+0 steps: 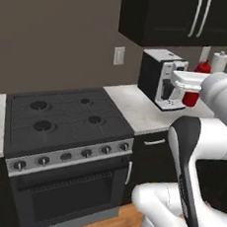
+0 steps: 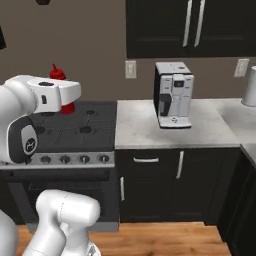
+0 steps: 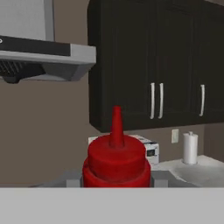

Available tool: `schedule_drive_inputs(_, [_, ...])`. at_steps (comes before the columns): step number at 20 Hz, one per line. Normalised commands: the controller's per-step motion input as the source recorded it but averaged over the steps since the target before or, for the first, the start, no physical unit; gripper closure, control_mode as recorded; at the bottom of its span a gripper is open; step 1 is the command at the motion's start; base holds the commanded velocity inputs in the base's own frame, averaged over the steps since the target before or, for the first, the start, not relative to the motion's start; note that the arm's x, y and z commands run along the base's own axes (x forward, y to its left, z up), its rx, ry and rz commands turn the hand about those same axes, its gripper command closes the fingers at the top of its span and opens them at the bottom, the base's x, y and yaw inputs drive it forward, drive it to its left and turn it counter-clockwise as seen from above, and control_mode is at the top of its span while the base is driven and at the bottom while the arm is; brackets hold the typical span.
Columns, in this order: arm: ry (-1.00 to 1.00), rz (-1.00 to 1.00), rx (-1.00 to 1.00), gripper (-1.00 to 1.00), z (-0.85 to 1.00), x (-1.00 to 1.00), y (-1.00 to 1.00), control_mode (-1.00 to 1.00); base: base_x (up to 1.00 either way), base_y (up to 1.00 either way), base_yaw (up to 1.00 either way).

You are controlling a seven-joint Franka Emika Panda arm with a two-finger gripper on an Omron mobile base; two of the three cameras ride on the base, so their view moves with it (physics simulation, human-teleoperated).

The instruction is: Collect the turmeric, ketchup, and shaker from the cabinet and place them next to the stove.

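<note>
Ketchup [image 3: 116, 159]: we log it low centre in the hand view, nozzle upright, clenched in the gripper [image 2: 65, 102]; in the right base view it shows upper left, raised above the stove [image 2: 75, 127].

Stove: four burners; its right edge meets the pale counter [image 1: 136, 105].

Counter: we note bare surface between stove edge and coffee machine [image 2: 173, 95].

Cabinet [image 3: 144, 61]: doors shut, upper right of the hand view; range hood [image 3: 43, 48] upper left.

Paper towel roll [image 3: 190, 148]: right.
</note>
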Motion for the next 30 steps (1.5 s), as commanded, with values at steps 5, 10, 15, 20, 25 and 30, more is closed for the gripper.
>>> schedule_drive_inputs(5, [0.00,0.00,0.00,1.00,0.00,0.00,0.00,1.00,0.47,0.44,0.26])
schedule_drive_inputs(10, [0.00,0.00,0.00,1.00,0.00,0.00,0.00,1.00,0.43,0.39,0.22])
schedule_drive_inputs(15, [0.00,0.00,0.00,1.00,0.00,0.00,0.00,1.00,0.56,0.21,0.15])
schedule_drive_inputs(20, [0.00,0.00,0.00,1.00,0.00,0.00,0.00,1.00,0.60,0.16,0.05])
schedule_drive_inputs(25, [0.00,0.00,0.00,1.00,0.00,0.00,0.00,1.00,0.61,0.24,0.02])
schedule_drive_inputs(30, [0.00,0.01,0.00,1.00,-0.03,0.11,0.04,-1.00,0.45,0.19,0.01])
